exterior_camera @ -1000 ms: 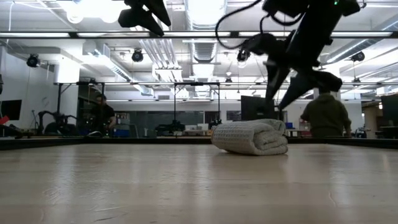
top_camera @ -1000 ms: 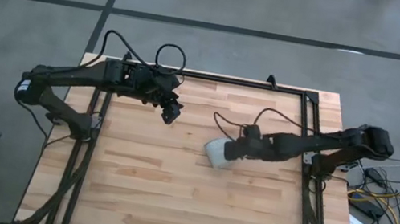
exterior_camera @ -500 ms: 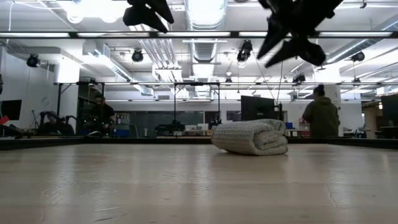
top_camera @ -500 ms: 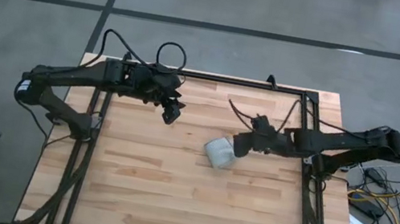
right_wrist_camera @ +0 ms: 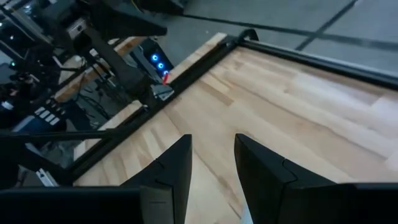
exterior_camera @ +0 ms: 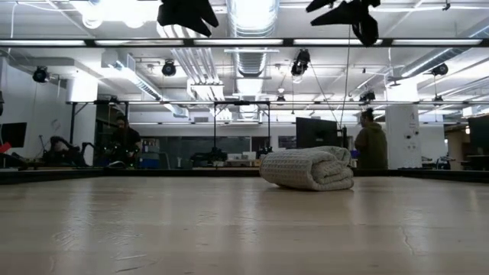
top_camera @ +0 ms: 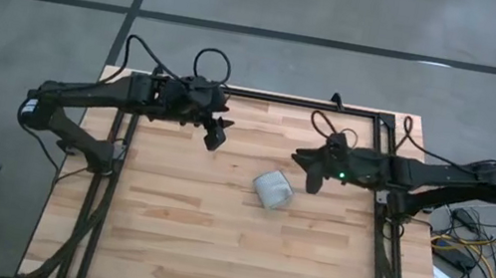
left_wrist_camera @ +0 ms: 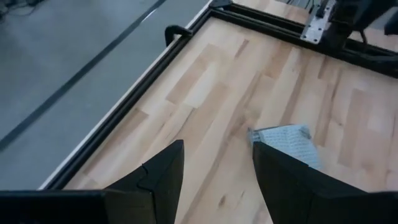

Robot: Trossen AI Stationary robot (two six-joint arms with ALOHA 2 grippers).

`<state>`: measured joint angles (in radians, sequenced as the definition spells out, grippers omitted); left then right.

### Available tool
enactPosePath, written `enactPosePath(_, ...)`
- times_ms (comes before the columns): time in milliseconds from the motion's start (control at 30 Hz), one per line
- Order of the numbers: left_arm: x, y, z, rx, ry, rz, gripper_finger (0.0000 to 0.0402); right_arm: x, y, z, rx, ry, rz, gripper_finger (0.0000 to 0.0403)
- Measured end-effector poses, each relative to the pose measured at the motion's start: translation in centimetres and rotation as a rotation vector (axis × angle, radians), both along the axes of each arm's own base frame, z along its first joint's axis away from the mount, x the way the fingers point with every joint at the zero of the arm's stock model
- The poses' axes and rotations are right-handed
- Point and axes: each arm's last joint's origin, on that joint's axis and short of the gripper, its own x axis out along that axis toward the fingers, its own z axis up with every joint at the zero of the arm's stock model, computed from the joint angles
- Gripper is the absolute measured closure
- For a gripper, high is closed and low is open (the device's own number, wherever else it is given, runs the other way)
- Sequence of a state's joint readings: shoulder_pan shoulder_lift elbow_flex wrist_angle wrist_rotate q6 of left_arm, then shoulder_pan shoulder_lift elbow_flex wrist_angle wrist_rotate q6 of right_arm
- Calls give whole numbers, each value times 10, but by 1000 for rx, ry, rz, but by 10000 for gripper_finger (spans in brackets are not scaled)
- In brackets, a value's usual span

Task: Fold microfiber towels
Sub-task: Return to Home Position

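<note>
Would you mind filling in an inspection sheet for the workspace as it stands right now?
Surface: wooden table with a black frame, bare planks.
Job's things: one microfiber towel, folded into a compact bundle, lying right of centre, touching neither gripper.
Clutter: nothing seen.
Grippers: left gripper open, raised above the table to the towel's left; right gripper open, raised to the towel's right; neither holds anything.
Cables: black cable loops ride on both arms; a cable bundle lies off the table's right edge.
Surroundings: grey floor; two people in the room behind.
</note>
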<state>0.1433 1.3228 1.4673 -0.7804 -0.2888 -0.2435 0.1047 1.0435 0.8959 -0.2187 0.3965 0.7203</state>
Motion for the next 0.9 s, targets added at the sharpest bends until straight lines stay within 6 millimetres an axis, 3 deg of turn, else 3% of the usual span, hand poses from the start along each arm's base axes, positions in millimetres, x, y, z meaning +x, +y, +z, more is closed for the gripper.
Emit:
enactPosePath(267, 8, -25, -2, 119, -45, -169, 206, -25, -3, 20, -87, -65, 32, 292)
enactPosePath(467, 0, -30, -8, 163, -56, -196, 206, -42, -4, 32, -164, -107, 81, 296)
enactPosePath(900, -64, -31, -28, 229, -279, -152, 206, -51, -2, 38, -277, -111, 154, 301)
